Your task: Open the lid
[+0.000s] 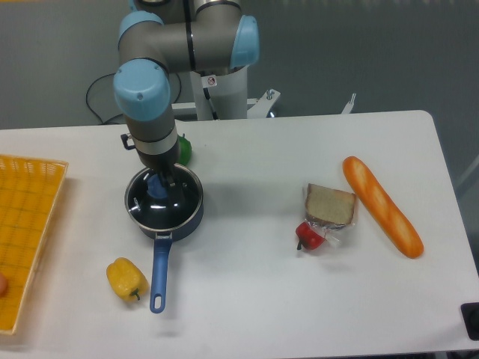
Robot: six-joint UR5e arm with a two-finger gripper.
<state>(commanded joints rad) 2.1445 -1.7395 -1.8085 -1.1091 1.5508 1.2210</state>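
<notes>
One lid sits flat on blue pan, left-centre of worktop. End effector directly above blue knob, fingers down at it; spread or pinching, cannot tell, wrist hides them. Lid round, no long axis; pan handle points near. Green item just behind arm. Yellow pepper near-left of handle, basket at left edge. Open worktop right of pan up to bread.
</notes>
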